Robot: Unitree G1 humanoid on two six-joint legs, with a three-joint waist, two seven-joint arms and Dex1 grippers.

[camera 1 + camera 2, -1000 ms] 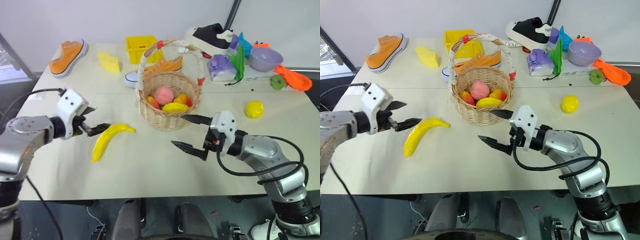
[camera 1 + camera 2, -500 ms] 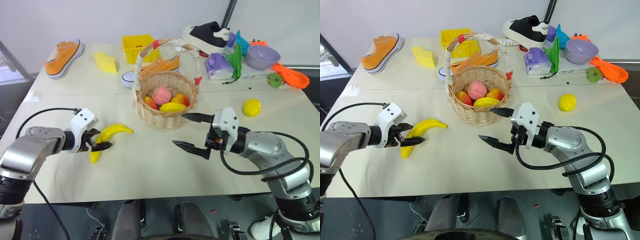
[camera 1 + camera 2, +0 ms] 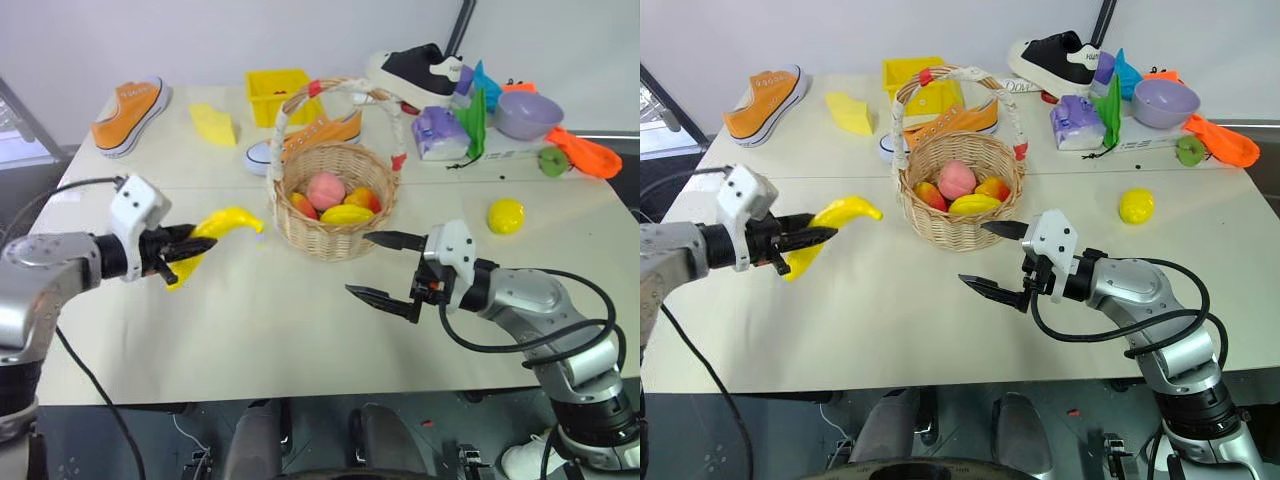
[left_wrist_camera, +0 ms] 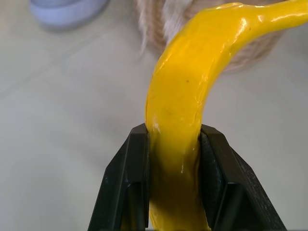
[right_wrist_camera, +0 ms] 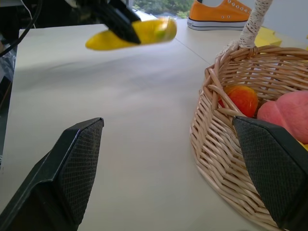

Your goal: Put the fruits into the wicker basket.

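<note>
- Left gripper (image 3: 808, 238): 2 black fingers clamped on the banana (image 3: 830, 222) near its lower end; the fruit is held clear of the table, its curved tip pointing toward the basket.
- Banana: long, curved, glossy yellow toy.
- Right gripper (image 3: 385, 268): fingers spread wide, holding nothing, just in front of the basket, pointing level toward the left.
- Wicker basket (image 3: 337, 196): round, tan, woven; tall arched handle wrapped white with red bands. Inside: pink-red peach (image 3: 327, 190) plus orange and yellow toy fruits.
- Lemon (image 3: 507, 216): bumpy, yellow, on the table to the basket's right.
- Table (image 3: 280, 320): pale beige top; white wall behind.
- Left arm: reaches in from the left edge, forearm nearly level.
</note>
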